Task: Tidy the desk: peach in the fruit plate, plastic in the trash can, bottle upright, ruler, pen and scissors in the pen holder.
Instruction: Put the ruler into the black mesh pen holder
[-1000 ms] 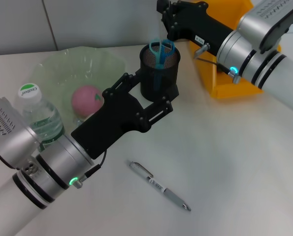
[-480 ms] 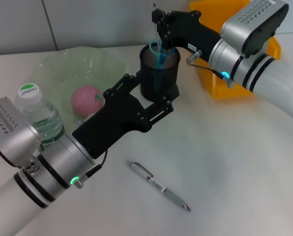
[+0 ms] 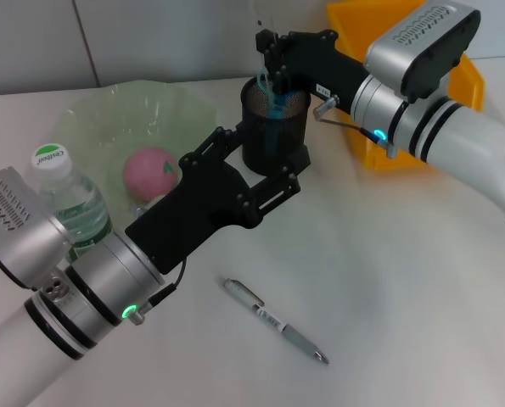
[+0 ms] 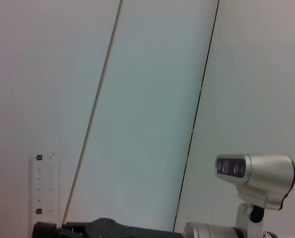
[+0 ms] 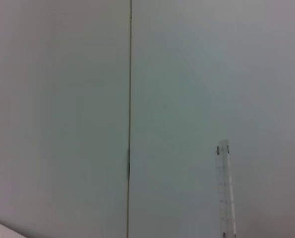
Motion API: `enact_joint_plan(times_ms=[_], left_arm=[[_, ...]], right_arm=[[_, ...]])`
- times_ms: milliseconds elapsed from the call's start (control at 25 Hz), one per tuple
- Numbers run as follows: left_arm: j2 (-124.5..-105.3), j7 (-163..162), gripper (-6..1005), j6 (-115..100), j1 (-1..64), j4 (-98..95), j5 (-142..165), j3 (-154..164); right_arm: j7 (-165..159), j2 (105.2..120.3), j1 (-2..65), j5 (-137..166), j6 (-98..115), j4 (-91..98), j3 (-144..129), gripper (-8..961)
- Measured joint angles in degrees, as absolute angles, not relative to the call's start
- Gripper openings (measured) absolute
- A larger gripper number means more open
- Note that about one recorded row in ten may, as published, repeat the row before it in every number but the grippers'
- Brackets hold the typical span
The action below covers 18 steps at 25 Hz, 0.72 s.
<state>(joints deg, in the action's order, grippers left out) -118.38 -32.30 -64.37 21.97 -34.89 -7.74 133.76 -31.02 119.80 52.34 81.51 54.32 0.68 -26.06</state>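
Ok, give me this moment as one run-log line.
left pincer: around pen holder | right pincer: over holder, ruler upright | pen: on desk | peach: in fruit plate

Setting: robot test bench in a lab or office room. Evidence: plain white tabletop (image 3: 405, 280) staged with desk props; pale panelled wall (image 3: 150, 38) with thin vertical seams directly behind the tabletop; black mesh pen holder (image 3: 273, 127) at the tabletop's rear centre; yellow plastic bin (image 3: 468, 76) right of the holder; right arm's wrist-mounted camera unit (image 4: 254, 173) before the wall, in the left wrist view.
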Motion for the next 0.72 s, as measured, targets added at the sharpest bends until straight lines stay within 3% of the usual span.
enact_joint_plan(times_ms=[720], left_arm=[[-118.48,-32.3,804,-64.6,22.0,-34.9,-7.7,133.9]], right_arm=[[-31.5,119.88,51.4,81.6,53.7,0.6,-25.8,93]])
